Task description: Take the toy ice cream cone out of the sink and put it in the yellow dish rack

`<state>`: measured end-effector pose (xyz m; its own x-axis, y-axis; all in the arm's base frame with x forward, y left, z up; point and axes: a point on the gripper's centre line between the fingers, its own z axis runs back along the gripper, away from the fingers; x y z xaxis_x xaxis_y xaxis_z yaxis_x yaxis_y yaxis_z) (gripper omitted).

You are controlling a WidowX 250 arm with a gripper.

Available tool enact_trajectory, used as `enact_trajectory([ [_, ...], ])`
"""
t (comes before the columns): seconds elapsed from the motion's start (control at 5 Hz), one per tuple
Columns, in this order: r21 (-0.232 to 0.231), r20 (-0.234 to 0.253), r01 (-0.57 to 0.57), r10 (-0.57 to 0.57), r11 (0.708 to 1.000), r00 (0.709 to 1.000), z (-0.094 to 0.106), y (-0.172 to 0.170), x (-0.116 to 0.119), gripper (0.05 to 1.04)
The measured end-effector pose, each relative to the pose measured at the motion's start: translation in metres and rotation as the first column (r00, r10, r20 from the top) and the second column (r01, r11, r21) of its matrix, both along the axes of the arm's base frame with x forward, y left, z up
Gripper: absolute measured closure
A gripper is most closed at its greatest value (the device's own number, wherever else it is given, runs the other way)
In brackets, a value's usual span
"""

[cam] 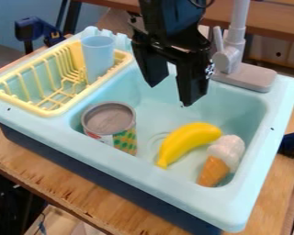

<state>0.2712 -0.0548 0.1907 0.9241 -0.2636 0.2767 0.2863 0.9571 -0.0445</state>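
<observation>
The black gripper (170, 94) hangs over the back part of the light blue sink basin (152, 105), its two fingers spread apart with nothing between them. Below it on the basin floor lies a yellow banana (187, 140), curved toward the front. Touching or close beside the banana's right side is an ice cream cone (221, 160) with a white top and an orange cone. A can (110, 125) with a grey top and a patterned side stands at the basin's left.
A yellow dish rack (53, 110) sits left of the basin, with a pale blue cup (98, 55) at its back right. The grey faucet (243, 75) rises behind the basin. Raised sink walls surround the items; dark clamps (36, 30) are at the back left and right edge.
</observation>
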Motion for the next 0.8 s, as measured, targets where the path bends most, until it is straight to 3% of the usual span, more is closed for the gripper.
enact_trajectory([
  [0.2,0.004,-0.024,0.003,-0.003,1.0,1.0,-0.008,0.0,-0.001,0.075],
  [0.4,-0.041,-0.01,0.01,-0.01,0.999,1.0,-0.022,-0.007,-0.001,0.075],
  [0.6,-0.053,0.001,0.007,-0.007,0.999,1.0,-0.037,-0.022,-0.004,0.075],
  [0.8,-0.043,-0.044,-0.003,0.001,0.999,0.999,-0.053,-0.027,-0.005,0.075],
])
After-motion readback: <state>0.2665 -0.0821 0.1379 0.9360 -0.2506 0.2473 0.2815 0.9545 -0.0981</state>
